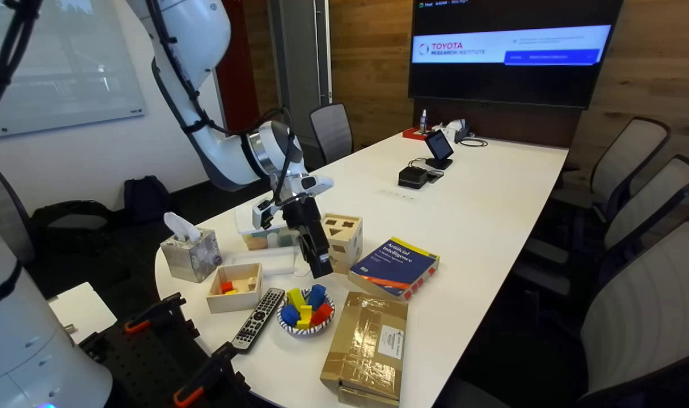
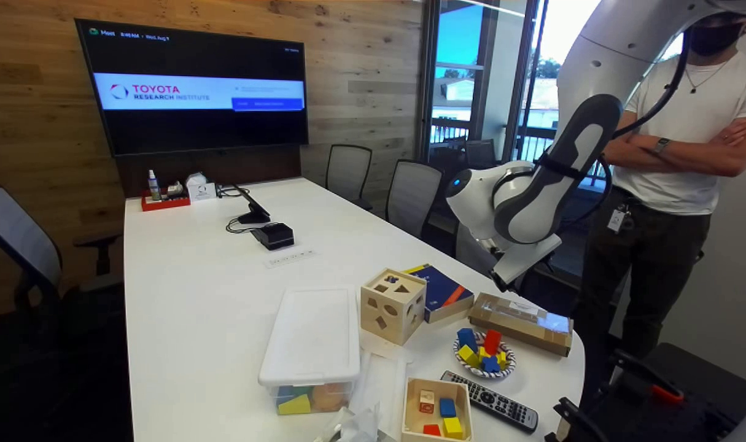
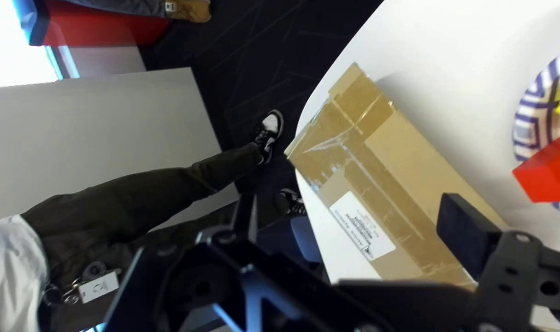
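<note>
A long white surface (image 1: 474, 187) with a rounded end carries the things. Near its edge lies a flat cardboard box (image 1: 367, 345), taped and labelled, with a thick blue book (image 1: 392, 266) just beside it; next to the book stands a wooden cube (image 2: 392, 307) with cut-out holes. Above the surface hangs the claw (image 3: 353, 221), tilted, its fingers (image 3: 466, 233) spread wide apart; in the wrist view the box shows between them. A remote control (image 1: 258, 319) rests near a small patterned bowl (image 1: 318, 328), and in that bowl sit red, yellow and blue blocks (image 1: 305, 313).
</note>
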Controlling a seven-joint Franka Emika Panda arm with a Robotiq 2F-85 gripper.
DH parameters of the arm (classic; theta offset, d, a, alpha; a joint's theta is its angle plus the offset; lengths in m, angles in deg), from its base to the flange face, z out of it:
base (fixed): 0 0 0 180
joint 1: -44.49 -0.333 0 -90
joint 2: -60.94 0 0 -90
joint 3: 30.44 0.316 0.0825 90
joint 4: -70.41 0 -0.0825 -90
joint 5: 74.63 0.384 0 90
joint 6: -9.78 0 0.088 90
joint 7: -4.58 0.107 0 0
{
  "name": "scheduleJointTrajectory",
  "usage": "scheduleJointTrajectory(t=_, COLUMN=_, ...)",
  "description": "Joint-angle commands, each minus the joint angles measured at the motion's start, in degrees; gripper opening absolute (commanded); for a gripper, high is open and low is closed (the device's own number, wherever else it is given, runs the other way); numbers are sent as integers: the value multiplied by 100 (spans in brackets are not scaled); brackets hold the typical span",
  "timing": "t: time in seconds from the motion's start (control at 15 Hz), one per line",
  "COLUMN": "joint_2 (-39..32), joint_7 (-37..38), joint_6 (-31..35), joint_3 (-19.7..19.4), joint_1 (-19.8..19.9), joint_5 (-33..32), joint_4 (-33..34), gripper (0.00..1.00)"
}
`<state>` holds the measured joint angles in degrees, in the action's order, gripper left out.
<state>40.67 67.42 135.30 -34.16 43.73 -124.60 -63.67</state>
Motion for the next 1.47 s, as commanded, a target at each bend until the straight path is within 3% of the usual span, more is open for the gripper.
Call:
scheduleJointTrajectory(t=0.0, joint_2=-461, joint_7=765, joint_6=-450, joint_3=-242, joint_1=-362, joint_5=-994, joint_4=595, gripper=100)
scheduleJointTrajectory(t=0.07, joint_2=-514, joint_7=980, joint_6=-521, joint_3=-244, joint_1=-398, joint_5=-1297, joint_4=668, gripper=100)
scheduleJointTrajectory(t=0.13, joint_2=-510, joint_7=844, joint_6=-507, joint_3=-139, joint_1=-303, joint_5=-1203, joint_4=678, gripper=100)
scheduleJointTrajectory(t=0.33, joint_2=-360, joint_7=-456, joint_6=-294, joint_3=220, joint_1=33, joint_5=-109, joint_4=531, gripper=100)
scheduleJointTrajectory(t=0.67, joint_2=214, joint_7=-2480, joint_6=-239, joint_3=354, joint_1=171, joint_5=1587, joint_4=278, gripper=100)
scheduleJointTrajectory(t=0.73, joint_2=327, joint_7=-2882, joint_6=-315, joint_3=511, joint_1=362, joint_5=1893, joint_4=260, gripper=100)
scheduleJointTrajectory(t=0.87, joint_2=527, joint_7=-3734, joint_6=-410, joint_3=579, joint_1=508, joint_5=2584, joint_4=229, gripper=100)
scheduleJointTrajectory(t=0.93, joint_2=585, joint_7=-4208, joint_6=-470, joint_3=371, joint_1=338, joint_5=3031, joint_4=230, gripper=100)
scheduleJointTrajectory(t=1.07, joint_2=518, joint_7=-4834, joint_6=-780, joint_3=358, joint_1=372, joint_5=3724, joint_4=306, gripper=100)
scheduleJointTrajectory(t=1.2, joint_2=335, joint_7=-5253, joint_6=-1182, joint_3=344, joint_1=379, joint_5=4303, joint_4=409, gripper=100)
scheduleJointTrajectory(t=1.4, joint_2=-66, joint_7=-5287, joint_6=-1763, joint_3=271, joint_1=363, joint_5=4823, joint_4=626, gripper=100)
